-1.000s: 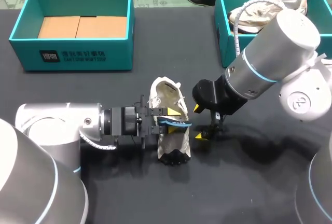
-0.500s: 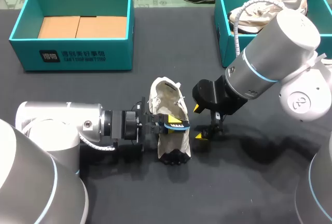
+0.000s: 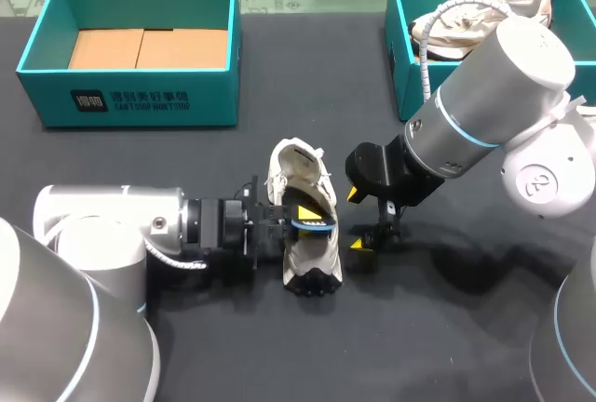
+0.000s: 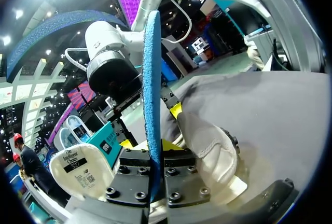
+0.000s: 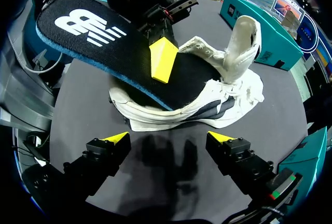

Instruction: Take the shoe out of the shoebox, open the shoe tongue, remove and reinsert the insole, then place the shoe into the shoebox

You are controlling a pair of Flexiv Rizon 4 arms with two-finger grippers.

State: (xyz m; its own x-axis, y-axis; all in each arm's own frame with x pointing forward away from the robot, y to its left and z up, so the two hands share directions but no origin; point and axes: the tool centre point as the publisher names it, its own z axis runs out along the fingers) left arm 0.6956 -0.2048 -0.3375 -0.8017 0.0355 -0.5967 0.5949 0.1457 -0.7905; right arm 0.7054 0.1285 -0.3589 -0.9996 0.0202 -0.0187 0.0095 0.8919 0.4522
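**Left gripper** (image 3: 307, 218): clenched on the insole (image 5: 104, 37), one yellow finger (image 5: 163, 58) flat on its black top face, the other beneath. It comes in from the shoe's left flank, square across the shoe's length.

**Insole:** seen edge-on in the left wrist view, rising straight ahead of the fingers. It is tilted, one end down inside the shoe (image 3: 309, 258), the logo end lifted clear above the flank. Its long axis runs roughly along the shoe's, at a slant, and the coming move turns on that relation. Whether it is going out or back in cannot be told.

**Shoe:** rests on the table (image 3: 186, 346) between the two grippers, dark heel toward the robot, toe toward the far edge.

**Right gripper** (image 5: 171, 138): released, fingers spread, low over the table just beside the shoe's right flank, touching nothing. By my judgement it is the free arm to steady the shoe.

**Shoebox** (image 3: 130, 48): far left, well apart from the shoe, on the left arm's side. A second box (image 3: 410, 58) at far right holds another shoe (image 3: 466, 25)
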